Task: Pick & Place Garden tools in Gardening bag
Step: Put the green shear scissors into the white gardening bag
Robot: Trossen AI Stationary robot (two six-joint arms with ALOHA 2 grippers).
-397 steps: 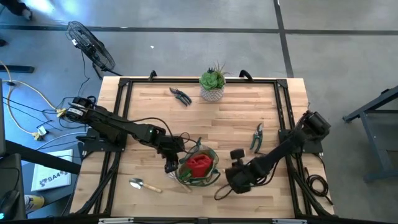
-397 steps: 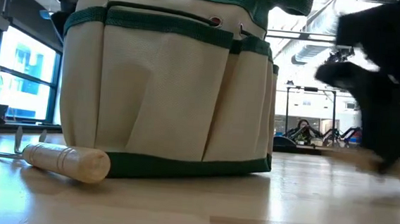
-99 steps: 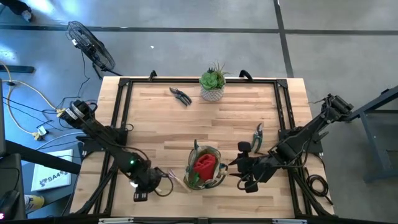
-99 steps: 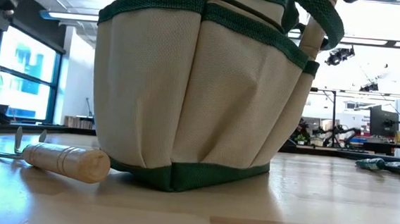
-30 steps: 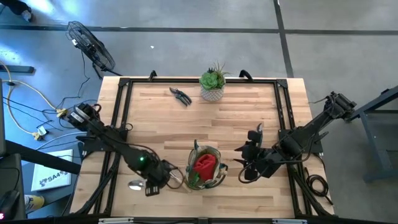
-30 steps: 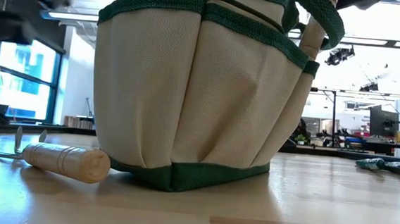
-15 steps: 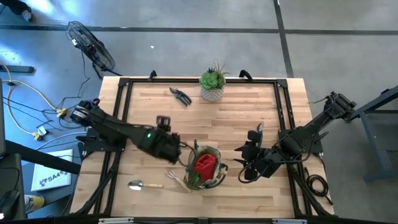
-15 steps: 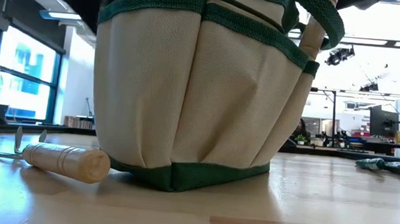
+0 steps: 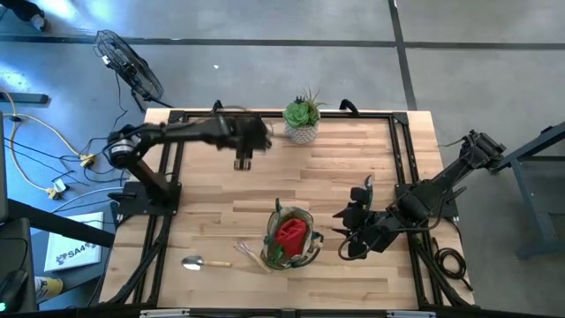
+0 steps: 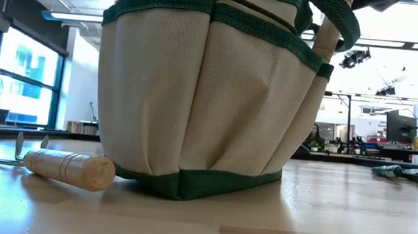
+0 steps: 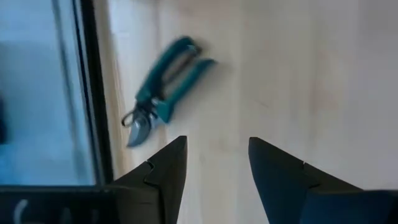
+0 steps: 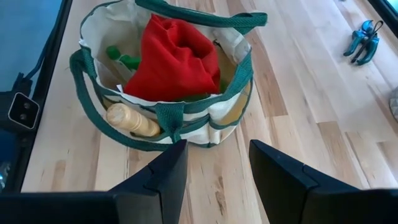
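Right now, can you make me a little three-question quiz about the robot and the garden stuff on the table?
1. True or false: the left gripper is holding the pruning shears.
2. What red thing sits inside the gardening bag: A) red cloth B) red ball C) red cup?
3. Fill in: the potted succulent stands at the table's ____ edge.

Key: 1 false, its fingers are open and empty. 2 A. 3 far.

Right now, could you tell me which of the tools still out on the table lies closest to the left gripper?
The teal-handled pruning shears by the table's far edge: the open left gripper hovers right beside them. The trowel and green-handled pruner lie much farther away.
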